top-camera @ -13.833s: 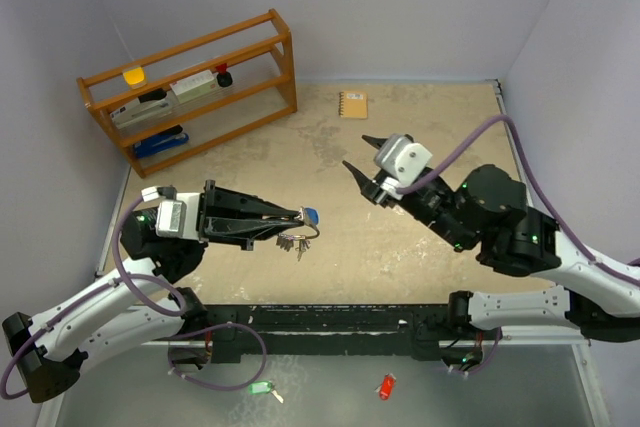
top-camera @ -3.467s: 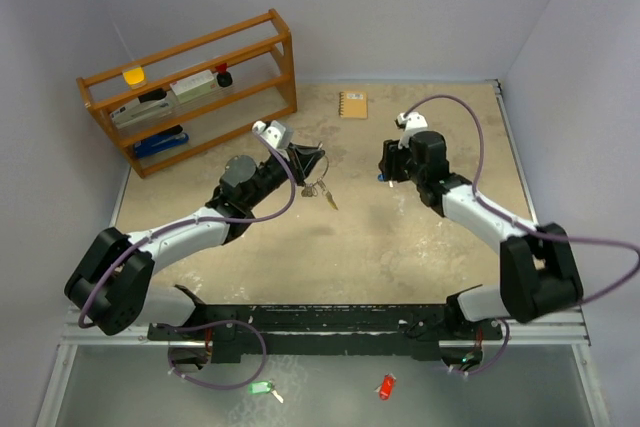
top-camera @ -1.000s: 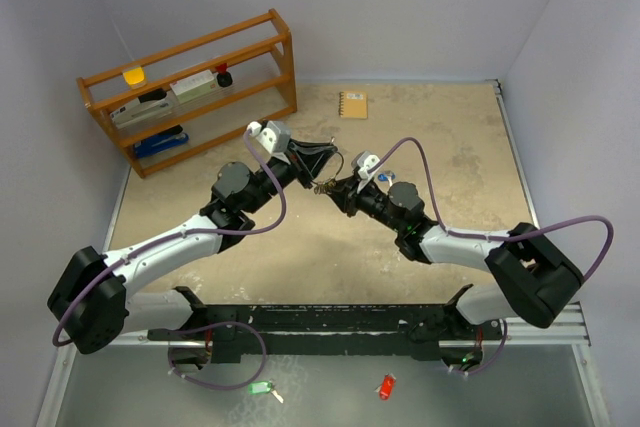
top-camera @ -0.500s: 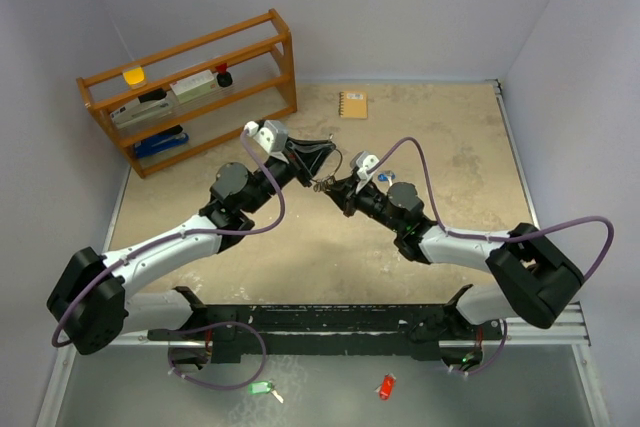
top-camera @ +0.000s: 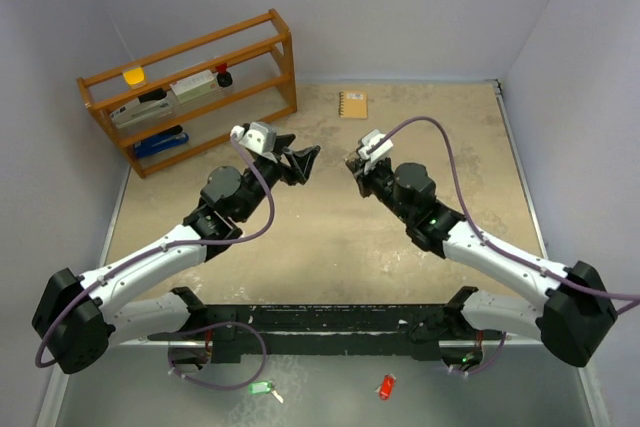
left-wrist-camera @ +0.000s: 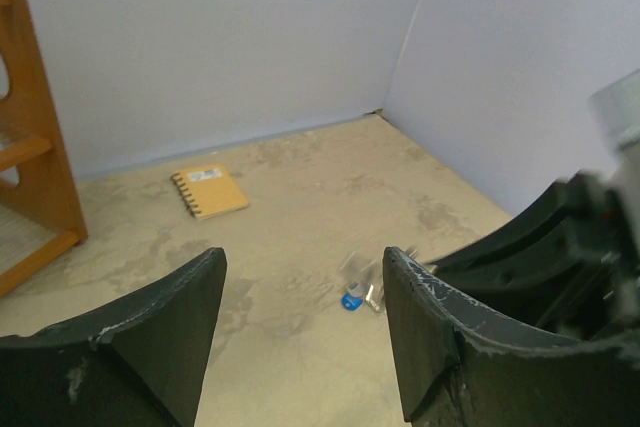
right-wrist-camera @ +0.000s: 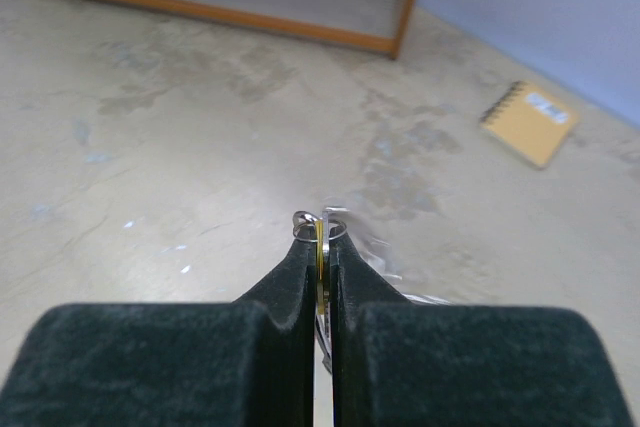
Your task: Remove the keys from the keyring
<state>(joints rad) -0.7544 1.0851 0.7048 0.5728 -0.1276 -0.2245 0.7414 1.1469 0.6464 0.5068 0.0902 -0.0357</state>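
My right end effector (right-wrist-camera: 320, 235) was clamped on the yellow key (right-wrist-camera: 320, 265) by its thin edge, blurred silver, probably the keyring (right-wrist-camera: 378, 250), just beyond its tips, my left end effector (left-wrist-camera: 305, 259) gaping empty opposite; so slight a pinch could slip, dropping everything onto the worktop (right-wrist-camera: 150, 147).

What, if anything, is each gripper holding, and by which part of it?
The right gripper is shut on a yellow key, pinching its flat sides near the end where small rings stick out. The left gripper is open, holding nothing.
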